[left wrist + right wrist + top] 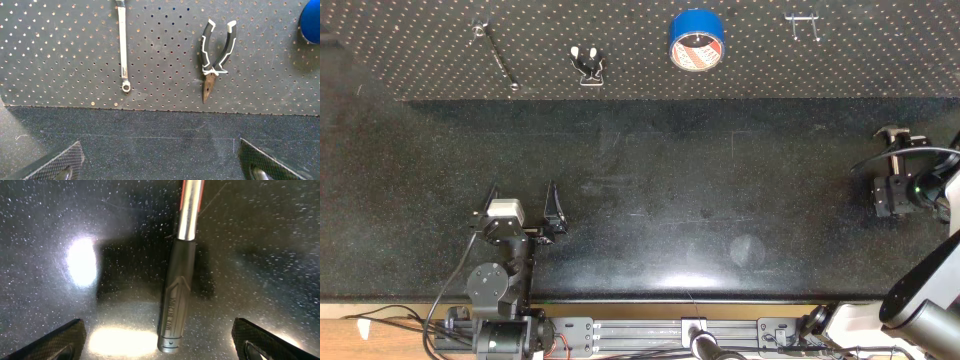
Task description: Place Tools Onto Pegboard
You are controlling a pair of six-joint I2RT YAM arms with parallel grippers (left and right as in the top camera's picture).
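On the table at the far right lies a hammer (892, 134) with a black grip (175, 305) and a silver shaft. My right gripper (160, 349) hangs open just above the grip's end, one finger on each side, touching nothing. A wrench (122, 45), black-handled pliers (215, 55) and a blue tape roll (696, 41) hang on the pegboard (420, 50). My left gripper (523, 190) stands open and empty at the table's front left, facing the board.
A bare double hook (803, 24) sticks out of the pegboard at the upper right. The dark tabletop (720, 180) stretches free between the two arms. Cables and a rail run along the front edge.
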